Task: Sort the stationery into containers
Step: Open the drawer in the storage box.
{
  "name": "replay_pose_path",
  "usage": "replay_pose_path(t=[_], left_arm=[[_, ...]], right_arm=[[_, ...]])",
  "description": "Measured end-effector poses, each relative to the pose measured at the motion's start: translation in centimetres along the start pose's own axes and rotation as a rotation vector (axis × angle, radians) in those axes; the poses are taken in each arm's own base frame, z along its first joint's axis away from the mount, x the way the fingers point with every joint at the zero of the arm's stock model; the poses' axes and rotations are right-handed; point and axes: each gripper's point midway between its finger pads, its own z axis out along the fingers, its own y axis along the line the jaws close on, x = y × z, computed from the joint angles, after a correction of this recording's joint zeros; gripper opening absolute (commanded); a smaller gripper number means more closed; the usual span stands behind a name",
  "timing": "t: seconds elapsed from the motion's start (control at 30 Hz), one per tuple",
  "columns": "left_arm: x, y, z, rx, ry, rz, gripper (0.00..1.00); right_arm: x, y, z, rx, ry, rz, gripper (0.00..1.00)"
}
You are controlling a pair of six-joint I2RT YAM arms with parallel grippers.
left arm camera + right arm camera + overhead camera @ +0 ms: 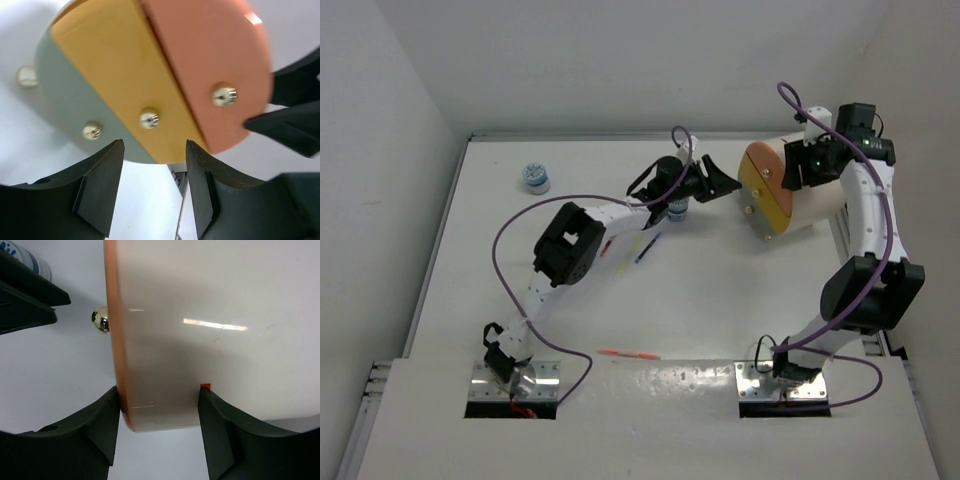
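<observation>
The container (798,192) is a cream drum lying on its side at the right, its round front disc (765,188) facing left. In the left wrist view the disc (125,65) has grey, yellow-orange and salmon parts, each with a small metal knob (149,119). My left gripper (722,181) is open and empty just in front of the disc, also in its wrist view (155,150). My right gripper (807,166) straddles the drum's front rim from above, with both fingers against the drum (210,325). Pens (647,248) and a patterned cylinder (677,208) lie under the left arm.
A second patterned cylinder (536,178) stands at the far left. An orange-red pen (628,354) lies near the front edge between the arm bases. A short red pen (605,247) lies beside the left arm. The table's right edge (845,235) runs close behind the drum.
</observation>
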Motion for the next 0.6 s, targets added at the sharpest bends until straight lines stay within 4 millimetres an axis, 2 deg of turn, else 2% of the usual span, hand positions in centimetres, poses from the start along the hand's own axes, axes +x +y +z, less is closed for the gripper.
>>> replay_pose_path(t=[0.17, 0.23, 0.6], left_arm=[[1.2, 2.3, 0.5, -0.048, 0.028, -0.020, 0.58], [1.5, 2.5, 0.8, -0.050, 0.034, -0.025, 0.58], [2.7, 2.1, 1.5, -0.037, 0.044, -0.044, 0.58]], right_arm=[[-0.2, 0.1, -0.4, 0.013, 0.030, 0.017, 0.48], [-0.1, 0.1, -0.5, 0.016, 0.037, 0.020, 0.51], [0.4, 0.2, -1.5, 0.040, 0.084, 0.059, 0.53]])
